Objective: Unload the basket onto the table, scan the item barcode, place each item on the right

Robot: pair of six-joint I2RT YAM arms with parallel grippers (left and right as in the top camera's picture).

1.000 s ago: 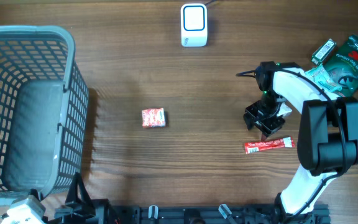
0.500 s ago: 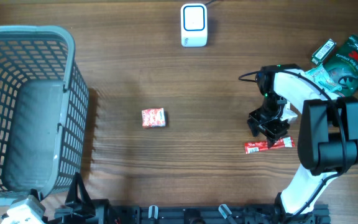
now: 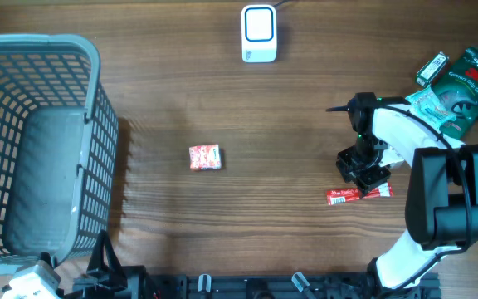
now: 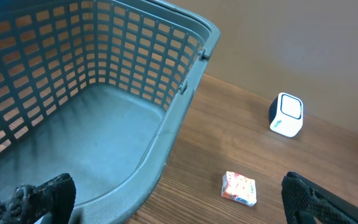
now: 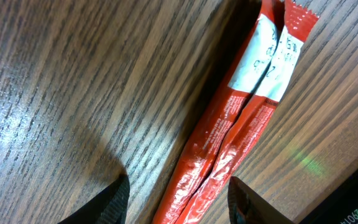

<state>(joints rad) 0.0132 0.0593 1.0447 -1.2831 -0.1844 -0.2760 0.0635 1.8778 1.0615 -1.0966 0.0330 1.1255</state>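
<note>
The right gripper (image 3: 365,176) slides a little toward 5 o'clock, closer to the red stick packet (image 3: 339,197). A second ago it is a bit apart from the packet. Now it sits right over it, one finger on each side, hiding its middle.

From above I look straight down on the whole counter (image 3: 222,100). My left wrist camera looks slantwise across the basket (image 4: 104,112) to the white scanner (image 4: 286,115), both shared with overhead. My right wrist camera faces down, very close over the red sachet (image 5: 241,118), also seen from above.
</note>
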